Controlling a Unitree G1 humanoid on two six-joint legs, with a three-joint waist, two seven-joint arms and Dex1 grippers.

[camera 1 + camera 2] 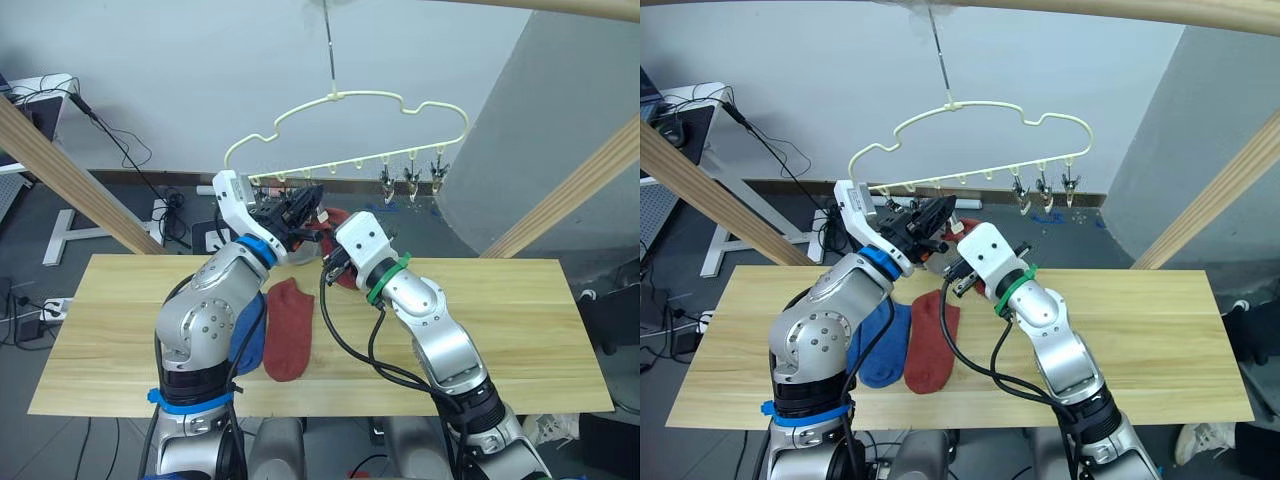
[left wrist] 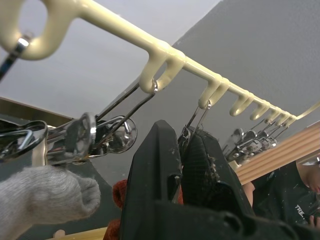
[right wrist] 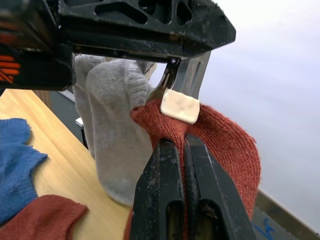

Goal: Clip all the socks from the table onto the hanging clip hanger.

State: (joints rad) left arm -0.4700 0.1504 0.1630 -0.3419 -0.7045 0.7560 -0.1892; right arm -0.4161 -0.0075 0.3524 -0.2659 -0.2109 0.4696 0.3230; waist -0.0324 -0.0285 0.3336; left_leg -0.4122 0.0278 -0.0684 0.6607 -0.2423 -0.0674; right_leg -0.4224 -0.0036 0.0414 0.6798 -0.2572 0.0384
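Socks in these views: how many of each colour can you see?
Rust-red socks: 2, one on the table, one in the right gripper
Grey socks: 2, hanging, overlapping
Blue socks: at least 1
Total: at least 5

Even indoor light (wrist foregrounds blurred).
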